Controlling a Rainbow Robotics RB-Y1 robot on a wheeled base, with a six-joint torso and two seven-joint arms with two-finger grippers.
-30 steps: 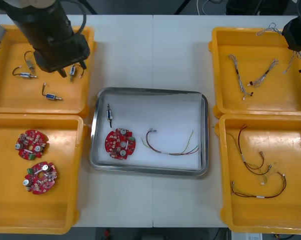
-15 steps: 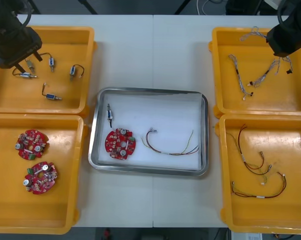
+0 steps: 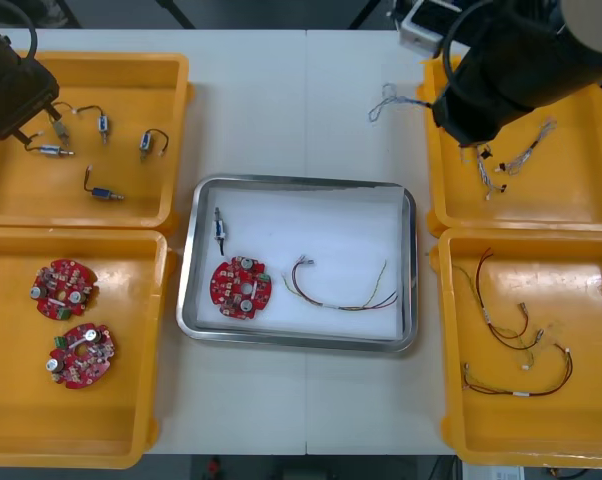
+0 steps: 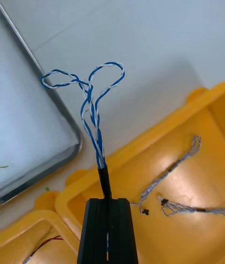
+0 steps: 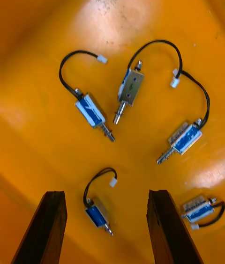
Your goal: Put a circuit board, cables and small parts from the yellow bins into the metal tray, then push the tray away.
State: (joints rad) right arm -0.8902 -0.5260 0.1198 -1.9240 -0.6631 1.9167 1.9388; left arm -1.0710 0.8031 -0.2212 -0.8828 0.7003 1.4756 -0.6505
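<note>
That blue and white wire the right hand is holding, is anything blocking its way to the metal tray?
Nothing visible does. The right hand, shut on the blue and white cable, hangs beside the far right bin, and only open table lies between the cable and the metal tray.

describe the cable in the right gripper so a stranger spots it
At the inner rim of the far yellow bin on the robot's right, the right gripper is shut on a twisted blue and white cable. Unlike the cables lying in that bin, it juts over the table, ending in two loops.
</note>
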